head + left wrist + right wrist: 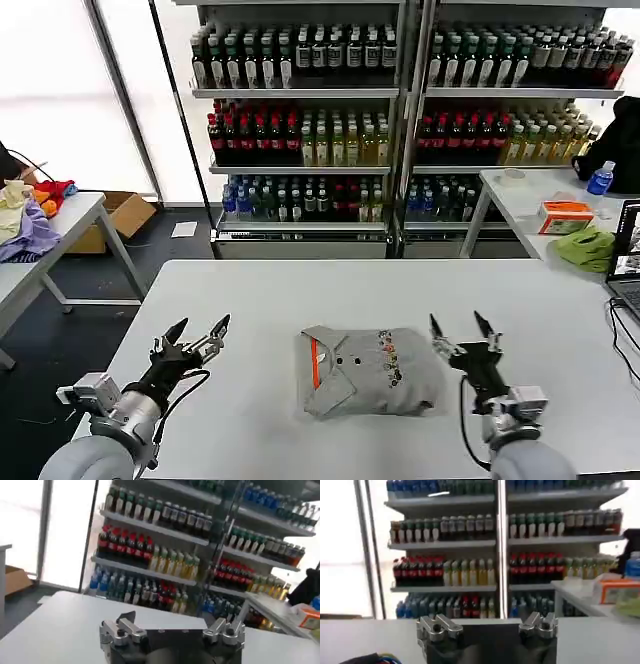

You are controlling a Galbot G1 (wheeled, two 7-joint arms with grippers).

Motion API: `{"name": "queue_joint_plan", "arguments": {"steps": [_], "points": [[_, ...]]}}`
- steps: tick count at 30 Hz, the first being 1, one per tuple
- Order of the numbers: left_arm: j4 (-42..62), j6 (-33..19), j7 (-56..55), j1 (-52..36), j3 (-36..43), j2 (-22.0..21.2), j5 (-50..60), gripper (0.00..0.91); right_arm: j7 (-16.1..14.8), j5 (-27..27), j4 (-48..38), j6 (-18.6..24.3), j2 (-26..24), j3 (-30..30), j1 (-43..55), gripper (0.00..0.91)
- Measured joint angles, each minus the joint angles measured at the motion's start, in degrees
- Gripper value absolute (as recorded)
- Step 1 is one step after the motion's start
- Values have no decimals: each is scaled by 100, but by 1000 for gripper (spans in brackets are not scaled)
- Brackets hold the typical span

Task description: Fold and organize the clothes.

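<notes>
A light grey T-shirt [368, 372] lies folded into a compact rectangle in the middle of the white table [300, 290], its orange-red collar stripe on the left side and a small multicoloured print on top. My left gripper [201, 328] hovers open to the left of the shirt, fingers spread and pointing away from me. My right gripper [459, 323] is raised just right of the shirt, also open. Neither touches the cloth. In the wrist views each gripper [172, 627] [488, 625] has its fingers wide apart with nothing between them.
A drinks shelf [400, 110] stands behind the table. A side table [560, 195] at the right holds a lime-green cloth [587, 247], an orange box and a bottle. Coloured fabrics [30, 215] lie on a table at the left. A laptop edge [628, 265] sits far right.
</notes>
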Motion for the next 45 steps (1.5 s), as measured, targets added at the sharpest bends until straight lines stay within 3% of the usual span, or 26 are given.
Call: {"name": "queue_joint_plan", "arguments": {"steps": [8,17,29,45], "points": [[-43,-163,459,107,-185,-169,253,907,-617,108,-51,465,227,1204,-313,907],[-37,-304,953,197,-388,-237,422,907,-982,404,-41,632,403,1926,-506,907],[-65,-388,1313,308,-495,-301,627,907,-1070,459,26,898,396,2102,-860,907],[69,-451,1402,411,-637,-141,723,907,-1052,374,-46,894,426,2102,-981,907]]}}
